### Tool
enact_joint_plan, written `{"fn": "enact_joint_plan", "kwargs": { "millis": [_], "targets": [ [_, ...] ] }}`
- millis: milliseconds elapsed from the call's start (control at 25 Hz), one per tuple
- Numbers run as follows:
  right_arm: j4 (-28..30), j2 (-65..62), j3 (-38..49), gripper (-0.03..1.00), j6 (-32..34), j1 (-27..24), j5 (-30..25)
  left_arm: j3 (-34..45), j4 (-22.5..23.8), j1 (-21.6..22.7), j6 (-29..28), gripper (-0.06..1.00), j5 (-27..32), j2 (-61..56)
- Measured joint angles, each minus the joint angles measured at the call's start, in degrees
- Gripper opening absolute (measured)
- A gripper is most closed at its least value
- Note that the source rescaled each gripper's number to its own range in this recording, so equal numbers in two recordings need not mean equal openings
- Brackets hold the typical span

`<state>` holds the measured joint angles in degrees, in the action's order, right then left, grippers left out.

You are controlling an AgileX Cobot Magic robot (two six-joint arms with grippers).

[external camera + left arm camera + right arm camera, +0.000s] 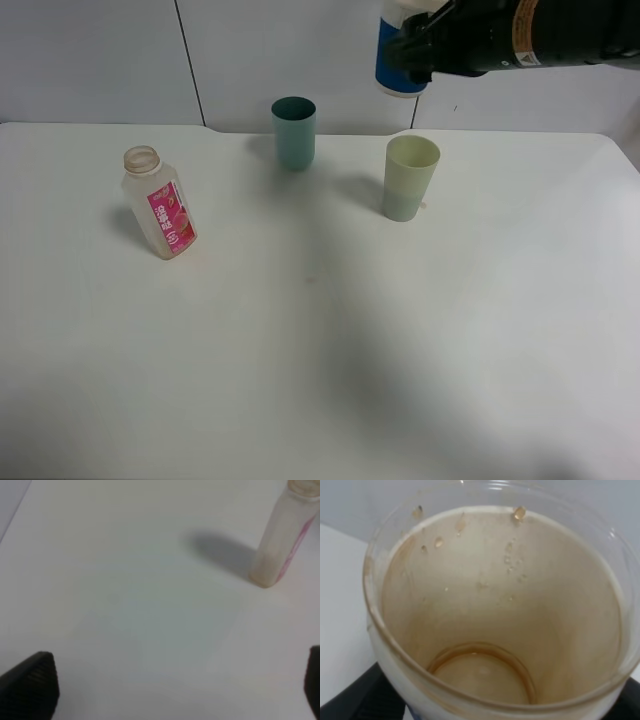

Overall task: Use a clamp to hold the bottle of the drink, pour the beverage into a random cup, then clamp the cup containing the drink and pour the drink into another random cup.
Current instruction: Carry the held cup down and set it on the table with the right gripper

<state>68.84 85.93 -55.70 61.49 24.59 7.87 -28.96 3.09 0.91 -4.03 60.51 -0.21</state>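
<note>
So, top right of the overhead frame: right clamp (408,50) pinching the blue-sleeved cup (396,60), only brown residue (480,665) inside. Left clamp (175,690) spread wide over bare table (330,350). Three cups total, counting pale green (410,178) and teal (294,132); one pink-labelled bottle (160,204), mid-left.

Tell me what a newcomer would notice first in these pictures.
The right gripper holds the blue-sleeved cup high above the table's far edge, over the pale green cup. The right wrist view looks straight into the held cup: brown drops and a thin brown ring, little else. On the left the pink-labelled bottle stands uncapped and looks empty, with a teal cup farther back.
</note>
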Motion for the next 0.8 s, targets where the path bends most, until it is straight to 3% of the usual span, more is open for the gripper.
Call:
{"fn": "enact_joint_plan", "kwargs": {
  "millis": [160, 320, 480, 800],
  "targets": [
    [-15.28, 0.00, 0.00, 0.00, -18.25, 4.59, 2.72, 0.00, 0.00, 0.00, 0.00, 1.00, 0.00, 0.00],
    [-26.62, 0.00, 0.00, 0.00, -32.22, 9.77, 3.75, 0.00, 0.00, 0.00, 0.00, 1.00, 0.00, 0.00],
    [-33.62, 0.80, 0.00, 0.00, -37.77, 14.97, 4.79, 0.00, 0.00, 0.00, 0.00, 1.00, 0.00, 0.00],
    [-35.65, 7.62, 0.00, 0.00, -38.07, 17.71, 9.17, 0.00, 0.00, 0.00, 0.00, 1.00, 0.00, 0.00]
  ]
}}
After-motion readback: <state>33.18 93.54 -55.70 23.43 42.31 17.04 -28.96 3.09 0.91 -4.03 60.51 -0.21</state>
